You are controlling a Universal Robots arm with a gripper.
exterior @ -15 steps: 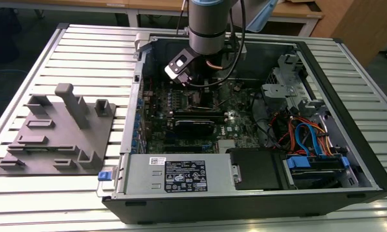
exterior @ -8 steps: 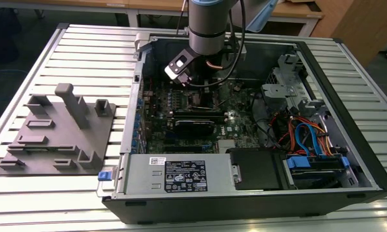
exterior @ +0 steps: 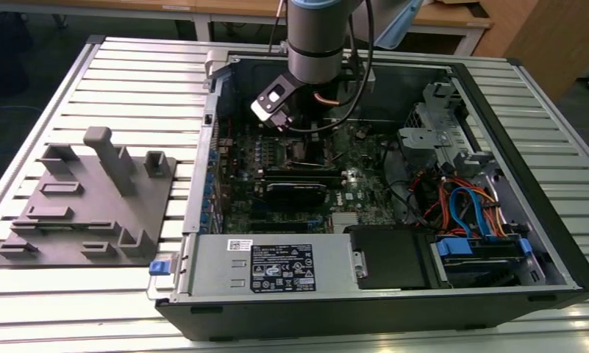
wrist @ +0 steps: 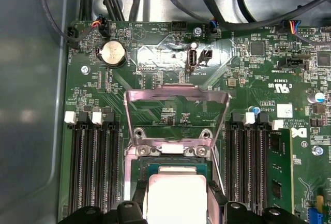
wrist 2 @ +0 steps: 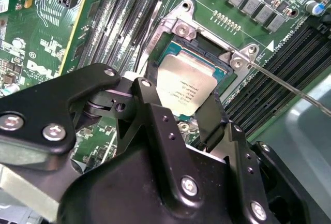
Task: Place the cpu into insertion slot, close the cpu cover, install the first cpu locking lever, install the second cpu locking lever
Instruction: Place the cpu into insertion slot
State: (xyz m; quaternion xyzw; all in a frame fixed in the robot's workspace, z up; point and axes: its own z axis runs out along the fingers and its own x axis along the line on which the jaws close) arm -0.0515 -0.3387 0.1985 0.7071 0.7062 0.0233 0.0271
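Cpu (wrist 2: 187, 85): flat, metal top up, directly over the insertion slot (wrist 2: 206, 53); we cannot tell whether it is seated.
Fingers (wrist 2: 150, 110): the gripper (wrist 2: 181, 109) has them clamped on two opposite edges of the cpu.
Cpu cover (wrist: 176, 90): swung up on its hinge, standing open just beside the slot.
Lever (wrist 2: 289, 86): thin wire rod, angled out from the slot's corner over the motherboard (wrist: 248, 89).
Case (exterior: 529, 294): we see the arm (exterior: 319, 37) reaching down into it; a grey fixture (exterior: 79, 206) lies on the slatted table (exterior: 127, 59) at the exterior view's left.
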